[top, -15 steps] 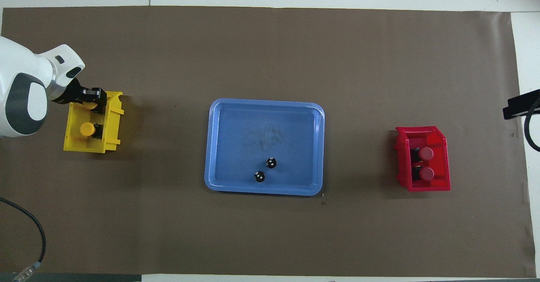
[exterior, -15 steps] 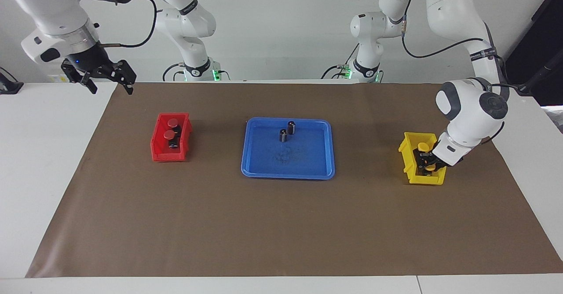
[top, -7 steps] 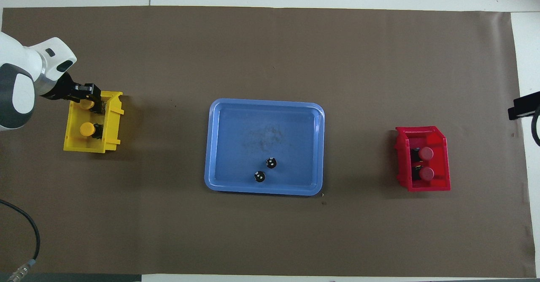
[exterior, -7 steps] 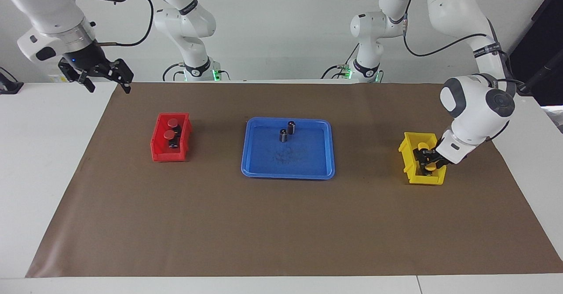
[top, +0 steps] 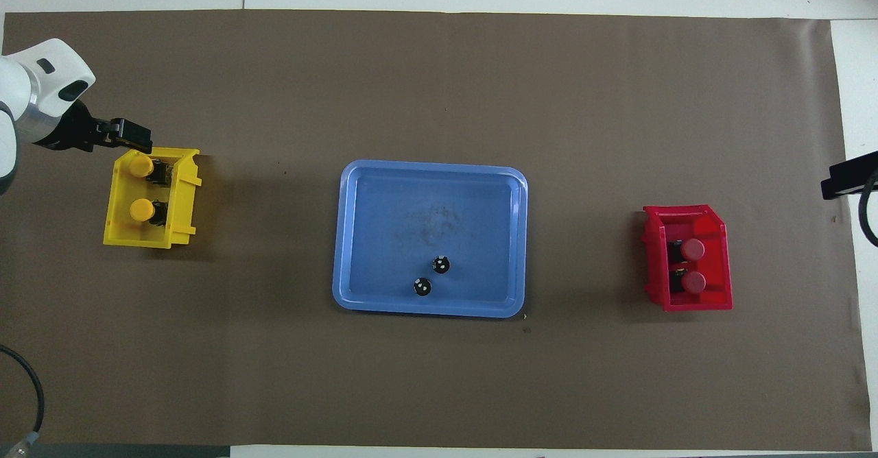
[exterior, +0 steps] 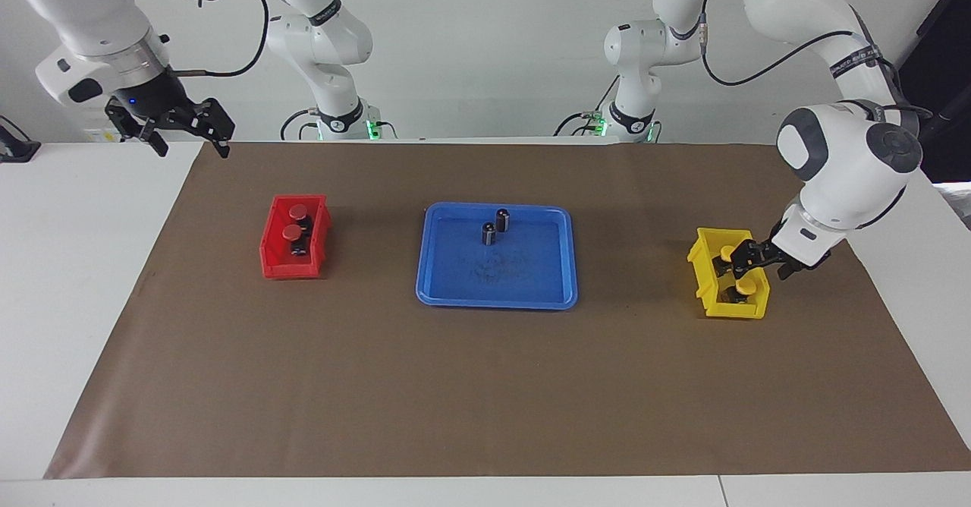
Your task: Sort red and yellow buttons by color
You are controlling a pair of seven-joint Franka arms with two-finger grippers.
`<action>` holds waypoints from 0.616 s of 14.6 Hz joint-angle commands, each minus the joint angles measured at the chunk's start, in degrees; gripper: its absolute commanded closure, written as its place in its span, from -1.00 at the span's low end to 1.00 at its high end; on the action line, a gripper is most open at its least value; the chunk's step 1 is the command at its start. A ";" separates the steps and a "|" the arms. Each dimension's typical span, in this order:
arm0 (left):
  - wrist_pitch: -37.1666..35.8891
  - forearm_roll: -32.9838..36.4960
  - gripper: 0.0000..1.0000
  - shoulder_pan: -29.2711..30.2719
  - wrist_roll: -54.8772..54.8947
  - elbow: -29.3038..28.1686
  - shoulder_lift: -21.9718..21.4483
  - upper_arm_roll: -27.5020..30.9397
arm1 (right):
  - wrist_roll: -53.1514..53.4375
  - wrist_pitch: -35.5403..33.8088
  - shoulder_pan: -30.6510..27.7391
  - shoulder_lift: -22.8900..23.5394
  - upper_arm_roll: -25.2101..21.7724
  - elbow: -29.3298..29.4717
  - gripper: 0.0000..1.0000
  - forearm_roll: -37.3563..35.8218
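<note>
Two yellow buttons (exterior: pixel 728 251) (exterior: pixel 746 287) sit in the yellow bin (exterior: pixel 704 264); in the overhead view both (top: pixel 140 165) (top: pixel 140 209) show in the bin (top: pixel 181 197). Two red buttons (exterior: pixel 299 210) (exterior: pixel 291 231) sit in the red bin (exterior: pixel 271 256), also seen from overhead (top: pixel 694 248) (top: pixel 693 280). My left gripper (exterior: pixel 749 258) hangs open and empty just above the yellow bin's end farther from the robots (top: pixel 130 139). My right gripper (exterior: pixel 187 133) is open and empty, raised by the middle of the mat's side edge at the right arm's end; the arm waits.
A blue tray (exterior: pixel 497 291) lies mid-table between the bins, with two dark capless cylinders (exterior: pixel 502 219) (exterior: pixel 488 234) standing in its part nearer to the robots. A brown mat (exterior: pixel 485 385) covers the table.
My left gripper has risen out of the yellow bin and drawn back, leaving the second yellow button in it. The right gripper has barely shifted.
</note>
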 commanded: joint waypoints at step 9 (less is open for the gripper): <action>-20.83 0.50 -1.00 -3.75 0.44 13.67 -7.69 -0.47 | -1.23 -1.08 -0.61 -0.84 0.29 -1.17 -1.00 1.19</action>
